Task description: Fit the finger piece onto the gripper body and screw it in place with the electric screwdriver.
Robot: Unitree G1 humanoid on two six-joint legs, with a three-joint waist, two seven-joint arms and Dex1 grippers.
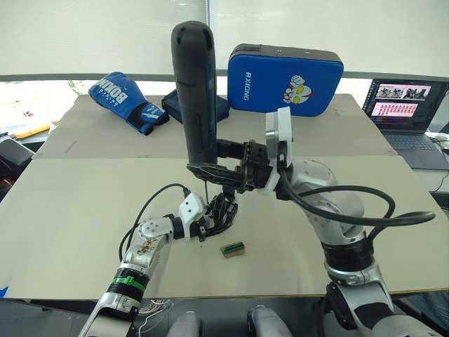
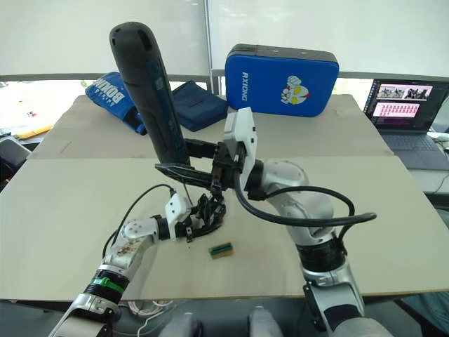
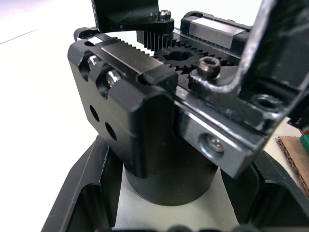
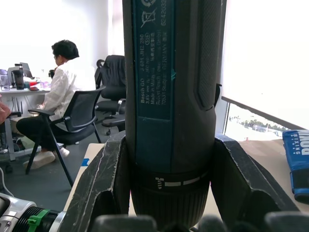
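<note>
Left eye view: left gripper [image 1: 210, 226], lower centre of frame, clamped on gripper body [image 1: 223, 209]. Right gripper [image 1: 214, 170] above it grips electric screwdriver [image 1: 196, 91] upright, bit pointing down at body. Green-and-tan block [image 1: 233, 249] loose on table [image 1: 70, 232].

Left wrist view: gripper body centre frame, round base between fingers [image 3: 79, 193]; rack, gear and screws exposed. Finger piece hard to tell apart.

Right wrist view: screwdriver barrel squeezed between fingers [image 4: 99, 186].

Judgement: screw-driving stage; tightening not confirmed.
</note>
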